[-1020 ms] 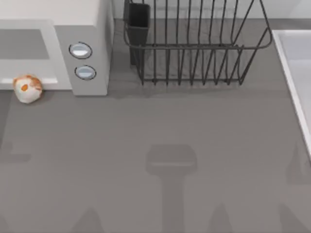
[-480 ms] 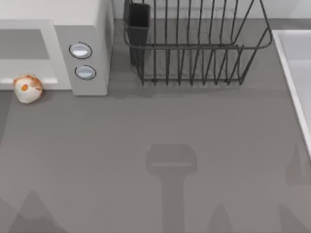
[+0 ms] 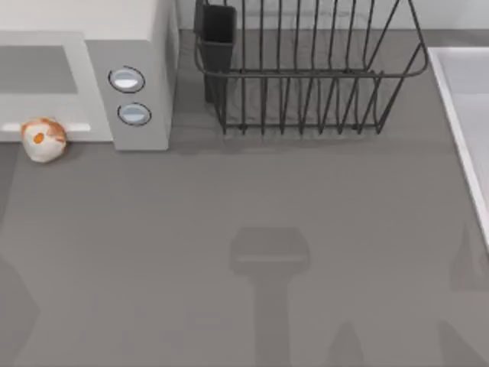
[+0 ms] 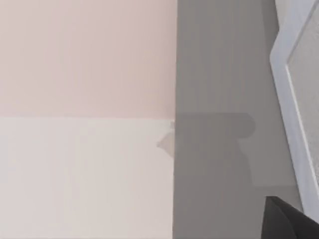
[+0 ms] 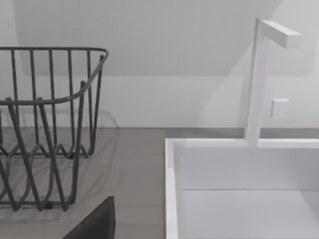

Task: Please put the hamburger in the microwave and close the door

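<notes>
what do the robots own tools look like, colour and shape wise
Little can be told. In the left wrist view, the left tool is a dark grey, nearly black matte piece with a slanted, angular edge. In the right wrist view, the right tool is a similar dark wedge with a straight side. No cables or markings can be made out on either.

A hamburger (image 3: 43,139) sits on the grey table (image 3: 244,229) at far left, touching the pale handle strip of the microwave (image 3: 130,46) door (image 3: 38,80). Two silver knobs (image 3: 127,79) face outward. A black wire rack (image 3: 306,69) stands to the right, a white sink (image 3: 466,115) beyond it.
</notes>
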You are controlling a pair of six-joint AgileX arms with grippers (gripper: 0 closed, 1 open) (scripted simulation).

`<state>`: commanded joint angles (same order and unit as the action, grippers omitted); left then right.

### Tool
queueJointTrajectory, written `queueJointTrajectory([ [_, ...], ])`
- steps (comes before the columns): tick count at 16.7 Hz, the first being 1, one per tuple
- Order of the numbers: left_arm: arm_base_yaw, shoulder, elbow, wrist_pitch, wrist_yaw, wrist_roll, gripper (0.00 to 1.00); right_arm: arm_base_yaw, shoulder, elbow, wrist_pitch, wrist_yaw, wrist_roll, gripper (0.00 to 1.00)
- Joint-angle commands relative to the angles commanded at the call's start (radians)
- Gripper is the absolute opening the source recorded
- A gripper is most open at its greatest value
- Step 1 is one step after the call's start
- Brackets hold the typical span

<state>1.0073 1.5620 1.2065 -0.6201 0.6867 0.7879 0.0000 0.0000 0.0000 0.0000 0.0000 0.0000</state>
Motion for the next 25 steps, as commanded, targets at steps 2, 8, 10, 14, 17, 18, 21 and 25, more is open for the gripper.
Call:
queueJointTrajectory([
  [2,0.02,0.093,0.081,-0.074,-0.01,0.072,0.0,0.0,0.0,0.0,0.0,0.0,0.0,1.0],
  [8,0.032,0.154,0.134,-0.127,-0.02,0.123,0.0,0.0,0.0,0.0,0.0,0.0,0.0,1.0],
  [10,0.026,0.153,0.128,-0.122,-0.02,0.121,0.0,0.0,0.0,0.0,0.0,0.0,0.0,1.0],
  [14,0.027,0.198,0.036,-0.014,-0.019,0.114,0.0,0.0,0.0,0.0,0.0,0.0,0.0,1.0],
  [17,0.031,0.241,-0.057,0.149,-0.018,0.118,0.0,0.0,0.0,0.0,0.0,0.0,0.0,1.0],
  [18,0.032,0.253,-0.084,0.192,-0.018,0.12,0.0,0.0,0.0,0.0,0.0,0.0,0.0,1.0],
  [21,0.035,0.278,-0.131,0.259,-0.017,0.128,0.0,0.0,0.0,0.0,0.0,0.0,0.0,1.0],
  [25,0.03,0.275,-0.131,0.258,-0.017,0.128,0.0,0.0,0.0,0.0,0.0,0.0,0.0,1.0],
])
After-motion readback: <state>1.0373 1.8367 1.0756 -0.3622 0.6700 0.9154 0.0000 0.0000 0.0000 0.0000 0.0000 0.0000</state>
